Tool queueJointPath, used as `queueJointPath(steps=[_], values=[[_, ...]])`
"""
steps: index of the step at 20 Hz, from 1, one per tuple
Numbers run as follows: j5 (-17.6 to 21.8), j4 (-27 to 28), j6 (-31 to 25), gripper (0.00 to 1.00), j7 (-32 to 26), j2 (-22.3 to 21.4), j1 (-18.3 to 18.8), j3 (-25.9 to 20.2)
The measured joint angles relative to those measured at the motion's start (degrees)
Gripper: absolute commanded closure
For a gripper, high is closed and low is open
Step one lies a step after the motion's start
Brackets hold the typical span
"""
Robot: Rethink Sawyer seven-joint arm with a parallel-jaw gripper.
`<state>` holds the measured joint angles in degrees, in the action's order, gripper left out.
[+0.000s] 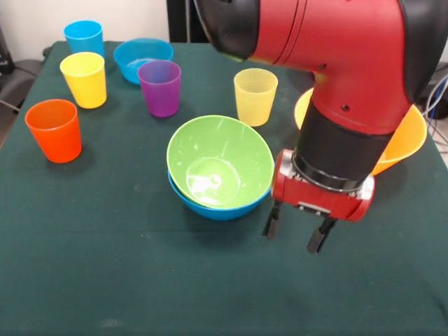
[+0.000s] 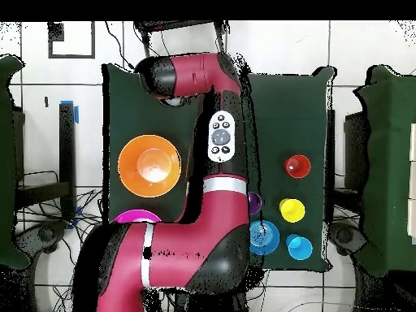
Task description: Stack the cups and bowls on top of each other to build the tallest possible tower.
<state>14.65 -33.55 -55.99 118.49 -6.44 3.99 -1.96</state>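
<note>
A green bowl sits nested and tilted in a medium blue bowl at the table's middle; this two-bowl pile is the only tower. My gripper hangs open and empty just right of it, above the cloth. The orange cup, yellow cup, blue cup, purple cup and pale yellow-green cup stand apart. A small blue bowl sits at the back. The large orange-yellow bowl is partly behind my arm. The pink bowl shows only from overhead.
The dark green tablecloth covers the table. My arm hides the nested bowls and the pale cup in the overhead view. Cables lie off the table's right edge.
</note>
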Motion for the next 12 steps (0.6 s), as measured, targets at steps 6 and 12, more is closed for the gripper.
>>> queueJointPath(steps=[6,12], values=[[0.0,4.25,0.01,0.0,0.0,2.52,0.67,0.2],[-0.4,5.64,-0.05,0.0,0.0,3.41,2.07,0.78]])
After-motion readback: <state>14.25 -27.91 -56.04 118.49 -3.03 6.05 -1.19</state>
